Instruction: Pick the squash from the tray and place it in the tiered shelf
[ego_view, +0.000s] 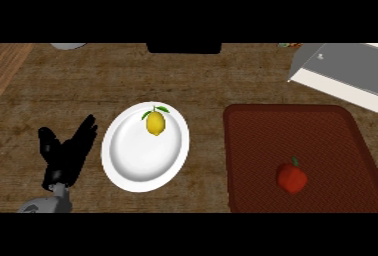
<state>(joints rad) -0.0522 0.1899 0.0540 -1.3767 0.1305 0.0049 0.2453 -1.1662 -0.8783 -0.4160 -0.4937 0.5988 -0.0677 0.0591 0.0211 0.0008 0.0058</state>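
1. A red vegetable (292, 178) with a small green stem, the only thing on the tray, is being carried by the dark red tray (251, 125), toward the tray's near middle part; no squash of another colour is being shown.
2. The tray is lying on the wooden counter (74, 90), at the counter's right side, its near edge being cut off by the view.
3. A grey tiered shelf (336, 70) is standing at the counter's far right corner, just beyond the tray's far edge.
4. A white plate (140, 165) is lying left of the tray, apart from it, and a yellow lemon (155, 123) with green leaves is being held at the plate's far end.
5. The left hand (65, 157) is being kept at the counter's near left, beside the plate, fingers spread and pointing up, nothing being held.
6. The right hand is not being shown.
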